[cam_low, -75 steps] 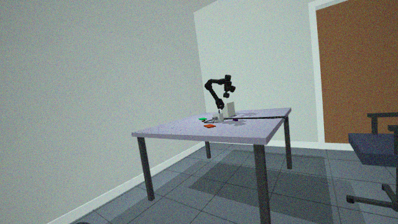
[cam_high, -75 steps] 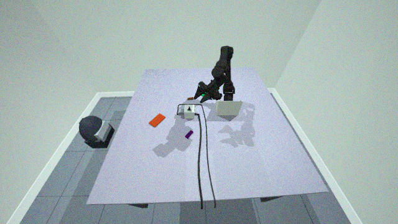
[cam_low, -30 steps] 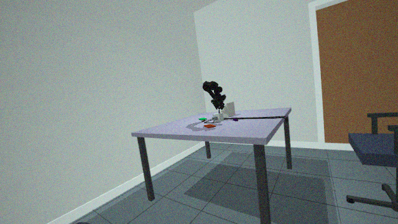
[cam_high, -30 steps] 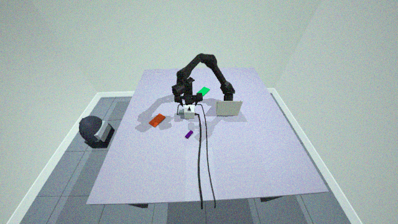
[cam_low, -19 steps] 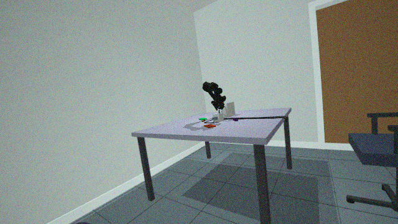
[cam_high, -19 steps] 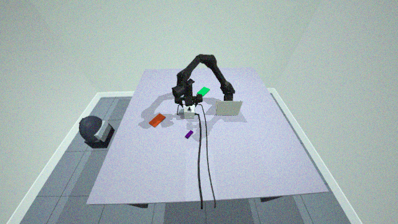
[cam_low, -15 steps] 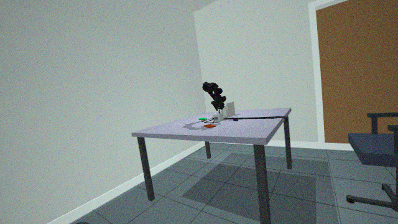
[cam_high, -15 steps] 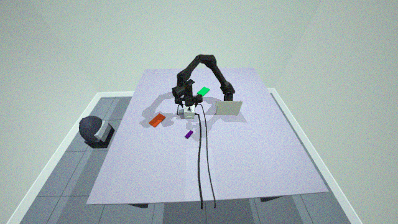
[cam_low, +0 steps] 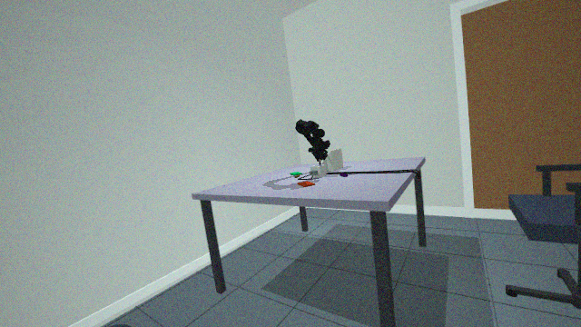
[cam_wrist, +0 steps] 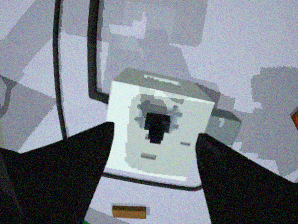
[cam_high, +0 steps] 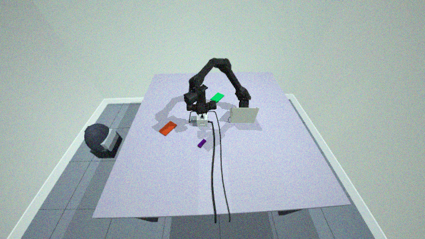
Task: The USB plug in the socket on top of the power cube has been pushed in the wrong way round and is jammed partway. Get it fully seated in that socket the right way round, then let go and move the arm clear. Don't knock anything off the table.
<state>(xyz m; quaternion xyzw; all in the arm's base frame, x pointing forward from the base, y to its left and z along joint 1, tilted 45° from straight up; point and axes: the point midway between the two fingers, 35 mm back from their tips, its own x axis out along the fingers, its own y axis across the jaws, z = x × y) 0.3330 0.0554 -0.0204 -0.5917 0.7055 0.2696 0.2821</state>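
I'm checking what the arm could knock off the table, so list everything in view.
White power cube: one, table centre, under the gripper.
Black USB plug: one, in the cube's top socket.
Black cables: two, running to the near edge.
Orange flat block: one, left of cube.
Purple small block: one, nearer than cube.
Green flat block: one, behind cube.
White box: one, right of cube.
Small brown piece: one, beside cube.
Black gripper: one, partly closed, straddling the cube, holding nothing.

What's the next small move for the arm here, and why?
Probably descend a little further and close the jaws on the USB plug. The gripper hangs centred over the power cube, jaws partly open either side of it, holding nothing yet, and the plug is still jammed.
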